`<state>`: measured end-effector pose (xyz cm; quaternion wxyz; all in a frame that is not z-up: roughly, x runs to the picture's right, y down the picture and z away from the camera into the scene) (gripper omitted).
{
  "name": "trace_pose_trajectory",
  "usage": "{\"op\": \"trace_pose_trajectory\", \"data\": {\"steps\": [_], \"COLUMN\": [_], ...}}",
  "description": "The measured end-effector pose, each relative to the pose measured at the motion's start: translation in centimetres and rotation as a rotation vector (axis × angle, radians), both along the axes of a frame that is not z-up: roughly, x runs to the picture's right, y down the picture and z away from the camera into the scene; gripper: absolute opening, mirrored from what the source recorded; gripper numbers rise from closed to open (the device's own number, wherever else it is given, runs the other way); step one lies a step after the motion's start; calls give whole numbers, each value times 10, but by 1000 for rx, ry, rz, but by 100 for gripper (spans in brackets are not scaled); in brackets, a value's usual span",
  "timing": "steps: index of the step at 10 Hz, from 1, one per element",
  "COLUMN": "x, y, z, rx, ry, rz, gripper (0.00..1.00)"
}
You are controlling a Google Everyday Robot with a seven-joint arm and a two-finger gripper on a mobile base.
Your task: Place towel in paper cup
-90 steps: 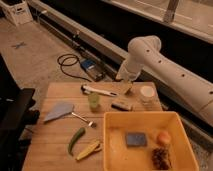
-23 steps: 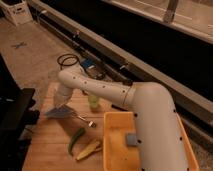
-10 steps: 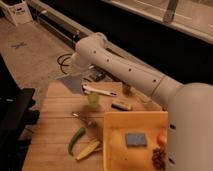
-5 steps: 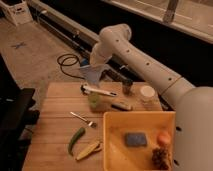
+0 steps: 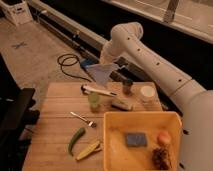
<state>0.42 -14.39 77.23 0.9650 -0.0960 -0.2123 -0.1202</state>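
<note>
A grey-blue towel (image 5: 102,73) hangs in the air over the back of the wooden table (image 5: 55,125), drooping to a point just above a white pen-like tool (image 5: 99,91). My gripper (image 5: 106,61) is at the end of the white arm that reaches in from the right, and it is shut on the towel's top edge. The white paper cup (image 5: 147,95) stands upright at the table's back right, right of the towel and apart from it.
A green cup (image 5: 94,101) stands below the towel, and a small dark jar (image 5: 128,86) and a bar (image 5: 121,104) stand between towel and paper cup. A yellow bin (image 5: 116,150) holds a blue sponge, an orange fruit and a dark cluster. A fork (image 5: 82,119), green pepper (image 5: 76,140) and yellow peel (image 5: 89,149) lie in front.
The towel has been picked up off the table's left side. The arm has swung right with it, so it now hangs over the back middle.
</note>
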Motion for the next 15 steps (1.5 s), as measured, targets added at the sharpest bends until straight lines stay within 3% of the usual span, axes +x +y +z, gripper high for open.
{"op": "trace_pose_trajectory", "data": {"steps": [5, 7, 11, 15], "x": [-2, 4, 72, 152], "y": [0, 0, -1, 6], "z": [0, -4, -20, -51], "rx": [0, 13, 51, 79], "ry": [-2, 24, 134, 291], "rz": [-1, 29, 138, 279], "gripper": [0, 0, 0, 0]}}
